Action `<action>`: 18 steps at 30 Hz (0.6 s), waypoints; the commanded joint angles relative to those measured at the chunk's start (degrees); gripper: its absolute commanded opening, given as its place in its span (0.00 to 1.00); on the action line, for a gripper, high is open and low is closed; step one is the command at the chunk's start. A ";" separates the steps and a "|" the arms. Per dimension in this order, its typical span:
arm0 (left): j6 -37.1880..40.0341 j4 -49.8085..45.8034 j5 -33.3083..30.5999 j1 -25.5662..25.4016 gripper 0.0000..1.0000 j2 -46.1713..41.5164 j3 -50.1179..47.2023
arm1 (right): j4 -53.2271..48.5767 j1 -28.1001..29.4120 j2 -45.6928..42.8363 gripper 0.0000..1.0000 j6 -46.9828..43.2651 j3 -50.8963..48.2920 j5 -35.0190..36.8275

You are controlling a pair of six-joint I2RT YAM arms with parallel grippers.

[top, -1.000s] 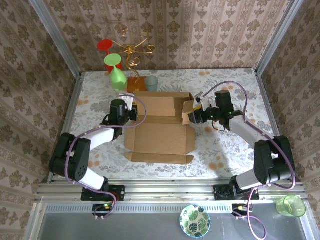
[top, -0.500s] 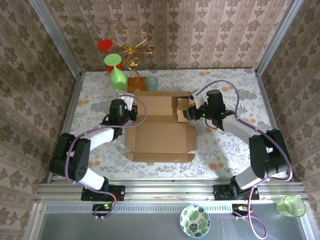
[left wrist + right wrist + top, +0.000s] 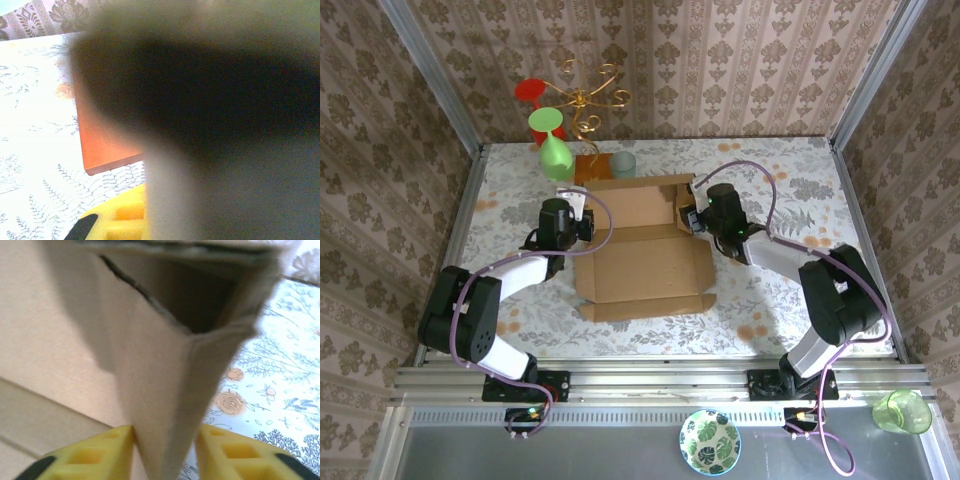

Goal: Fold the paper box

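A round bowl with a green leaf pattern (image 3: pixel 710 442) and a clear green plastic cup (image 3: pixel 902 411) sit on a grey ledge in front of the table's near edge.

Two black and white robot arms are bolted at the near edge of the floral-patterned table (image 3: pixel 770 300). Between them, at the table's middle, lies the large plain brown cardboard paper box (image 3: pixel 645 275). It is opened out mostly flat, with one long flap toward the near edge.

The right arm (image 3: pixel 790 255) reaches in from the right. Its jaws are at the box's right side, toward the far corner, where a side flap stands up. The right wrist camera shows that flap (image 3: pixel 165 390) folded into a narrow wedge that runs down between the two yellow fingertips (image 3: pixel 95 455). The right jaws are still partly open around it and are closing on the cardboard.

The left arm (image 3: pixel 510 275) reaches in from the left, and its jaws touch the box's left edge. Its wrist camera is mostly dark blur, with one yellow fingertip (image 3: pixel 120 220) at the bottom. Whether the left jaws are spread or pressed together cannot be told.

Just beyond the box, near the table's far edge, stand an orange-brown wooden slab (image 3: pixel 586 168) and a pale teal cup (image 3: pixel 623 164). A gold wire stand (image 3: pixel 585 100) rises from the slab, with green (image 3: pixel 555 150) and red (image 3: pixel 530 90) plastic glasses hung on it.
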 commanded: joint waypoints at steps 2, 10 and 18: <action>0.45 1.38 2.77 -0.76 0.00 -1.93 0.15 | 4.13 1.74 1.81 0.17 3.12 3.11 5.21; -0.10 1.61 1.87 -0.85 0.00 -1.76 0.30 | 4.32 5.67 3.21 0.00 4.43 3.72 13.94; -0.87 1.34 -1.83 -1.95 0.00 -1.62 0.02 | -0.17 11.36 5.84 0.00 8.34 6.89 34.43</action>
